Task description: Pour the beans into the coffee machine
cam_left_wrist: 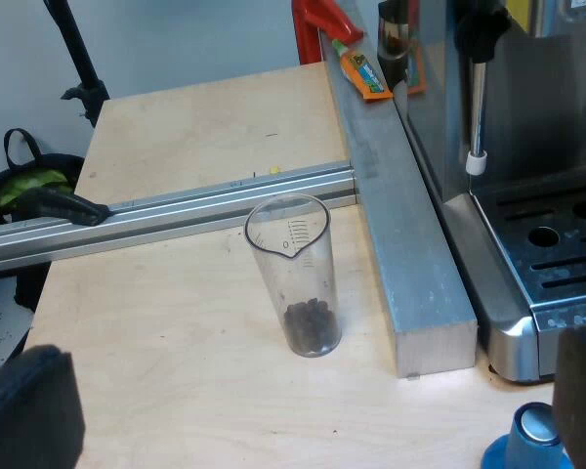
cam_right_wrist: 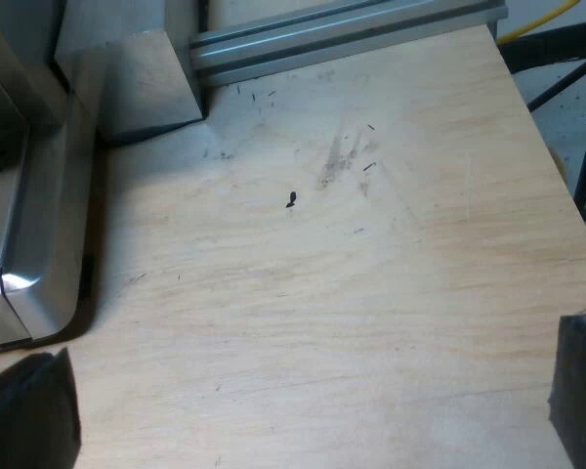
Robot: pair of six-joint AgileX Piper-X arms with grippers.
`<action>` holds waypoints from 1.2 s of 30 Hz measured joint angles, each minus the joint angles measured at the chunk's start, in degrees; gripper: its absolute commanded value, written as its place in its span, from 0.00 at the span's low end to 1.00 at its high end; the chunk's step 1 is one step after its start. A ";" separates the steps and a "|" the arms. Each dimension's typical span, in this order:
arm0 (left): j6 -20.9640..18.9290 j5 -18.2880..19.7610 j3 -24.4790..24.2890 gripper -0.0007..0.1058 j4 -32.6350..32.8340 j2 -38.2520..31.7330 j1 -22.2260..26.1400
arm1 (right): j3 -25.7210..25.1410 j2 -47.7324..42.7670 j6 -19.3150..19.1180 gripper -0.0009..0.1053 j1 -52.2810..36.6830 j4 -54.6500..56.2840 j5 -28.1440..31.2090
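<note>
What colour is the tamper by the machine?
Blue tamper with a silvery top; clearest in the left wrist view.

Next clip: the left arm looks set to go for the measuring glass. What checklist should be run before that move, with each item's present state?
1. The measuring glass upright on the table: ok.
2. The beans in the bottom of the glass: ok.
3. The left gripper open and holding nothing: ok.
4. The glass apart from the metal bar beside it: ok.
5. The blue tamper clear of the left gripper's path: it stands close by one finger, so cannot tell.
6. The right gripper open over the table by the espresso machine: ok.
</note>
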 measured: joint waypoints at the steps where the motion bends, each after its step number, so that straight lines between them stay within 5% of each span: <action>1: 0.00 0.00 0.00 0.99 0.00 0.00 0.00 | 0.00 0.00 0.00 0.98 0.00 0.00 0.00; 36: -1.16 0.00 0.00 0.99 0.00 0.00 0.00 | 0.00 0.00 1.42 0.98 0.00 0.58 0.00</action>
